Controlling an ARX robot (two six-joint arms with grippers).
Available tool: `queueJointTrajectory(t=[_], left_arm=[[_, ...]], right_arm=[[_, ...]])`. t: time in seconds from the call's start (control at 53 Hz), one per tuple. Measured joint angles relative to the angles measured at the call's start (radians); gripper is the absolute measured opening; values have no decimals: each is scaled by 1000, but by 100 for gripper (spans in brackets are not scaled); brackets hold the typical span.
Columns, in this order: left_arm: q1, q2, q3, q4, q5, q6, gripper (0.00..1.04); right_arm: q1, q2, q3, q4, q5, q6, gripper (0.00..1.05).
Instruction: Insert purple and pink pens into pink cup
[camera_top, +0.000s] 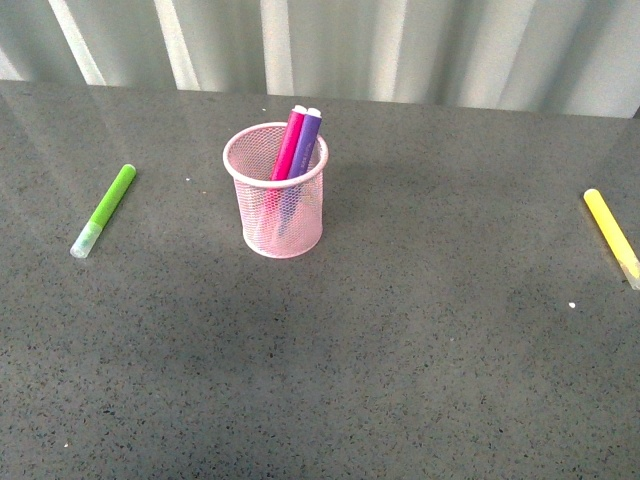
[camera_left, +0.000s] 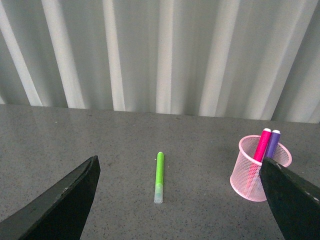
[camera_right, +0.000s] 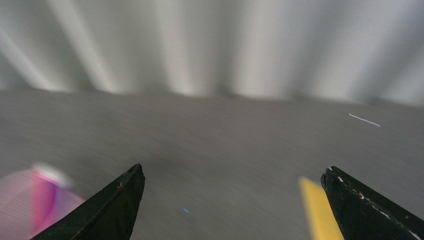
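Hidden, cropped and smeared parts

Mesh veils the lower barrels of the purple and pink pens (camera_top: 296, 145) inside the pink cup (camera_top: 283, 215), so where their tips rest cannot be told. In the front view the yellow marker (camera_top: 611, 236) runs off the picture's edge. The right wrist view is motion-blurred: cup (camera_right: 22, 205) and marker (camera_right: 320, 212) are smears, both cropped. In the left wrist view a pincer finger (camera_left: 295, 200) covers part of the cup (camera_left: 250, 175).

Pens (camera_top: 296, 145) stand in the cup (camera_top: 285, 225), between 2 markers (camera_top: 104, 209).
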Motion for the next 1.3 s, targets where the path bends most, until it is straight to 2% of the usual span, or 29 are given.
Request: queueJointTrajectory(t=[0.113,0.226,0.302,0.66,1.018,1.093,1.206,1.301], left_arm=[[0,0,0,0,-1,0,98],[0,0,0,0,-3,0,98],[0,0,0,0,-3,0,98],[0,-1,0,0,-2,0,98],[0,-1,0,0,-1,0,98],[0,-1,0,0,-1,0,98],[0,-1,0,0,-2,0,98],[0,-1,0,0,-1,0,98]], right_arm=[[3,-3,-8,24,-11,-15,96],[-27,-8,-156,365,-60,-99,77],[-64,-61,-232,452,-83,-121,65],[-200,-298,-439,434,-212,-139,3],[-284,-521,-542,311,-289,-142,3],[-345,-574,-557,274,-368,-142,3],[-378,-603,-591,296,-373,-142,3],[-379,-649,-595,251,-381,-142,3]])
